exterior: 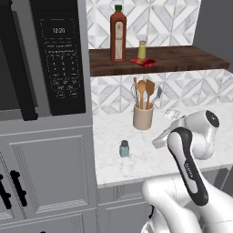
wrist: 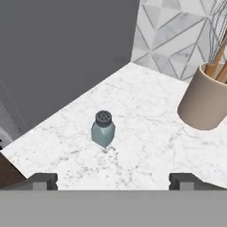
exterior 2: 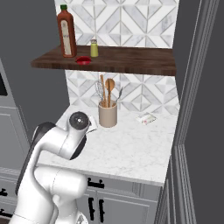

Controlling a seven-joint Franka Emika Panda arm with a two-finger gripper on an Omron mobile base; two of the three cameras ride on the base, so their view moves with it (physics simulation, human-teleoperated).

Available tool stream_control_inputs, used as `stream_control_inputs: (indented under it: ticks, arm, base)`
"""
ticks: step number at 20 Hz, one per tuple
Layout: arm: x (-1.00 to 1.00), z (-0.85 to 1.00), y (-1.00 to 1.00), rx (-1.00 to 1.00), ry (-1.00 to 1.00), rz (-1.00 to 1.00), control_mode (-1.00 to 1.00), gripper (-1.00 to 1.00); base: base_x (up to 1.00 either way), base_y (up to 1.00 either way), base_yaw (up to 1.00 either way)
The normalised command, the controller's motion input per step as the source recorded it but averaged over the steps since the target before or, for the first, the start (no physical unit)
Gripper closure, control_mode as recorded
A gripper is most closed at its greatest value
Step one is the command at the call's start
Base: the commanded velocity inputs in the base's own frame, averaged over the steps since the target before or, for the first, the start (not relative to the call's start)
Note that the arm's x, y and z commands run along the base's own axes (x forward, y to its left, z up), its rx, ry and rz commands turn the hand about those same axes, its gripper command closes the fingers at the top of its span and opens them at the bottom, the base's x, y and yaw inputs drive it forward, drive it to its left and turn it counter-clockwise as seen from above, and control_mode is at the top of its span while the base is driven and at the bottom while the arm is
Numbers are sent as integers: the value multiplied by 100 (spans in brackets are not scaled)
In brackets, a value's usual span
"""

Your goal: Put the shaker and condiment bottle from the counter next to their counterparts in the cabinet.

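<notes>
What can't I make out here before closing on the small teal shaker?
- Gripper: hand view cuts its open fingers at the bottom edge.
- Flat red condiment bottle on the dark wooden shelf: too small to read its markings.
- Small teal shaker: the white arm blocks it in the right base view.

1. The crock is cut off by the hand view's right edge, and its utensils run out at the top right corner.
2. In the right base view the arm hides the counter behind it.
3. The microwave is cut off by the left base view's top edge.
4. The pale packet is too small to read.
</notes>
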Motion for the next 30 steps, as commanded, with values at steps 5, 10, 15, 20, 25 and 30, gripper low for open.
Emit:
stream_control_inputs:
  ticks: [5, 10, 15, 20, 25, 30]
  arm:
    - [-4, -23, -2, 8, -5, 31, -100, -100]
    - [0, -10, 0, 0, 1, 18, -100, -100]
    - [-4, -17, 0, 0, -8, 1, -100, -100]
    - [0, -32, 0, 1, -17, 0, -100, -100]
    - [0, -52, 6, 0, -12, 0, -100, -100]
    - [0, -20, 6, 0, -1, 0, -100, -100]
  base:
    - [0, 0, 0]
    - [0, 0, 0]
    - [0, 0, 0]
    - [0, 0, 0]
    - [0, 0, 0]
    - [0, 0, 0]
